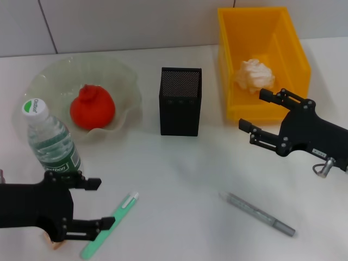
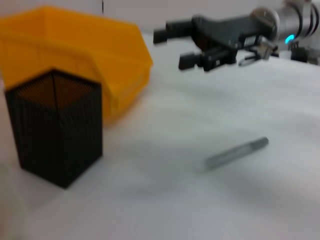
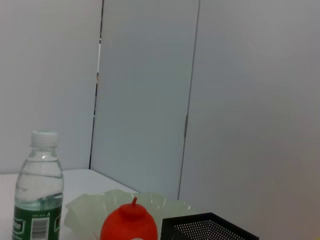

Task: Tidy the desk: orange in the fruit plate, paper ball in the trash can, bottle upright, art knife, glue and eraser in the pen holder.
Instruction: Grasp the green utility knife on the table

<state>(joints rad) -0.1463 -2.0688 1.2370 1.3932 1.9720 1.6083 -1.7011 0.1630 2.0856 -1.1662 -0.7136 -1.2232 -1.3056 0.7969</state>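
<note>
Bottle [image 1: 50,138] upright at left, left gripper [image 1: 92,202] fingers apart, empty, beside green knife [image 1: 109,225]; orange [image 1: 92,107] in fruit plate [image 1: 125,76]; pen holder [image 1: 180,101] seemingly empty; grey pen [image 1: 260,213] loose on table [image 1: 179,174]; paper ball [image 1: 253,74] in trash can [image 1: 296,49], right gripper [image 1: 260,112] apart; stationery left.

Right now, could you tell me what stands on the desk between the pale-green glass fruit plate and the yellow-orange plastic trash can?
The square black mesh pen holder stands between the fruit plate and the trash can, seen in the head view.
</note>
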